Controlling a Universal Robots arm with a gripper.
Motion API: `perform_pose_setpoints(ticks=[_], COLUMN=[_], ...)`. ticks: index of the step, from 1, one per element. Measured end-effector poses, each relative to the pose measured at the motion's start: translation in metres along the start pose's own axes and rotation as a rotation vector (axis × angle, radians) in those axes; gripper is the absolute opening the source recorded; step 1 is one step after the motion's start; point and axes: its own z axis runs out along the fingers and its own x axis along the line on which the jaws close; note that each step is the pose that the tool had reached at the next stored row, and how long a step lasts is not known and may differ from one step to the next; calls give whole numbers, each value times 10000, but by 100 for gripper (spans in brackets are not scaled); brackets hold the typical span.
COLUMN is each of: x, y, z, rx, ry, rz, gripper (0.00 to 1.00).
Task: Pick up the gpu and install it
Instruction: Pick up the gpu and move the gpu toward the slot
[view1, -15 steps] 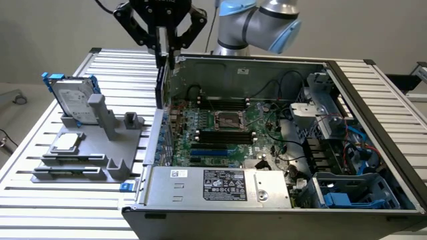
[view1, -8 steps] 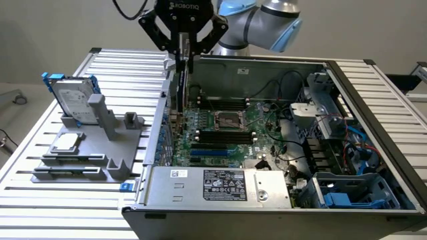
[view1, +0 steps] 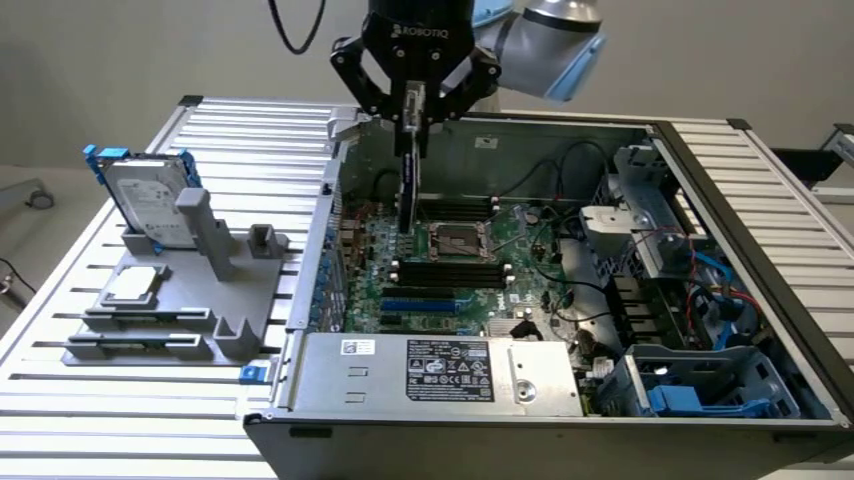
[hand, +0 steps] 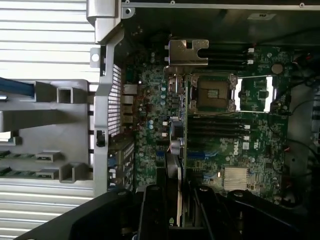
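Aluminium-slatted tabletop (view1: 107, 400) carries an open computer case (view1: 534, 150), its green motherboard (view1: 461, 270) facing up. Above it the black pincer (view1: 414, 118) is clamped on the gpu (view1: 408, 190), held upright and edge-on, lower end near the board beside the processor socket (view1: 454, 240); contact unclear

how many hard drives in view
1: the silver hard drive in a blue frame, upright on the grey holder at the exterior view's left. Others may be hidden.
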Motion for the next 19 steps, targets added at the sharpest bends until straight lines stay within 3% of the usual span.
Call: perform_pose_setpoints(ticks=[13, 16, 19], x=[-588, -658, -663], y=[32, 37, 44], z=[215, 267, 321], rx=[0, 5, 3], ry=[-2, 0, -1], rz=[0, 0, 0], gripper=[26, 26, 26])
